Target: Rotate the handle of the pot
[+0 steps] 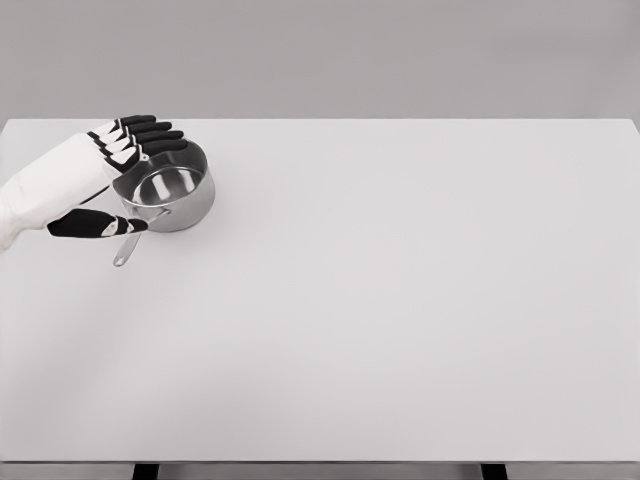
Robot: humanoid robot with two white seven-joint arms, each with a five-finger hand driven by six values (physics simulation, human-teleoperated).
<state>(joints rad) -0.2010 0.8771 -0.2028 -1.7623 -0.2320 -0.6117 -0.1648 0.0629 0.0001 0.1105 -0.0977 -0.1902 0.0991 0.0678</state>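
A small shiny steel pot [172, 196] stands upright on the white table [400, 300] at the far left. Its thin handle [127, 249] points toward the lower left, down to the table's near side. My left hand [125, 180] comes in from the left edge and spans the pot's left side. The four fingers [150, 137] stretch over the far rim, and the thumb [95, 224] lies across the base of the handle. The hand is spread, not clenched, and I cannot tell whether it touches the pot. The right arm does not show.
The table's left edge runs close to the pot. Two dark table legs [146, 470] show under the near edge. A plain grey wall stands behind.
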